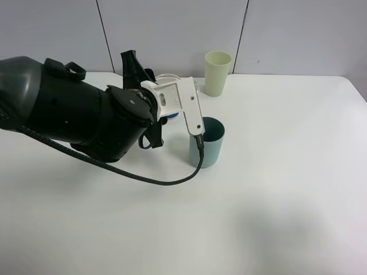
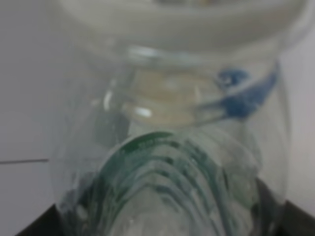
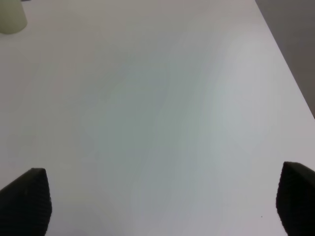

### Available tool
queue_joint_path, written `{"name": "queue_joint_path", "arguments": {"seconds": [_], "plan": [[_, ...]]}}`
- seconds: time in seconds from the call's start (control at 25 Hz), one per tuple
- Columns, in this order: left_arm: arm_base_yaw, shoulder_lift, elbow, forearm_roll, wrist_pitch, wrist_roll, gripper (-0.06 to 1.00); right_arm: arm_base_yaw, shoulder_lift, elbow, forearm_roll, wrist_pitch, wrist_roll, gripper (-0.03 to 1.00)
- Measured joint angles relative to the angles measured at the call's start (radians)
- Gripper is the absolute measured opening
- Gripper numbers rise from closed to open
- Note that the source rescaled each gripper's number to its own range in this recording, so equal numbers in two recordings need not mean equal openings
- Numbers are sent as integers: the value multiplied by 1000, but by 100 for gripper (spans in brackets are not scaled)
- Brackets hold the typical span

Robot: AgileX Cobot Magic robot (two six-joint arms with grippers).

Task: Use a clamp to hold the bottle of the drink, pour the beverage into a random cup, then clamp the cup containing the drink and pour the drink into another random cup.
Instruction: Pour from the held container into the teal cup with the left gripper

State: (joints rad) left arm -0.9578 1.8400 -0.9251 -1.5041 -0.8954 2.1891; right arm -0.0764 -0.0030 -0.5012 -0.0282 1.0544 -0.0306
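Note:
The bottle of the drink (image 2: 167, 187) fills the left wrist view: clear plastic with green label print, blurred by closeness. My left gripper (image 2: 162, 223) is shut on it, its dark fingers (image 2: 295, 219) showing at the picture's lower corners. From above, the white wrist mount (image 1: 180, 100) hides that gripper and most of the bottle. The teal cup (image 1: 206, 143) stands just in front of the mount. Behind the arm only a sliver of the blue-sleeved cup (image 1: 171, 116) shows. I cannot make out the beverage. My right gripper (image 3: 157, 201) is open over bare table.
A pale yellow-green cup (image 1: 218, 73) stands at the back of the white table (image 1: 287, 189), also at a corner of the right wrist view (image 3: 10, 19). The left arm's black bulk (image 1: 74, 114) and its cable (image 1: 143, 179) cover the table's left.

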Motion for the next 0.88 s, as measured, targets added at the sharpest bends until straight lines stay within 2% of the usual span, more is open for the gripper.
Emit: {"name": "queue_joint_path", "arguments": {"seconds": [0.56,0.88], "plan": [[-2,68,-9,0,-25,41,4,0,0,0,0,0,1,70],[-2,68,-44,-14,-42,139,4,0,0,0,0,0,1,70]]}}
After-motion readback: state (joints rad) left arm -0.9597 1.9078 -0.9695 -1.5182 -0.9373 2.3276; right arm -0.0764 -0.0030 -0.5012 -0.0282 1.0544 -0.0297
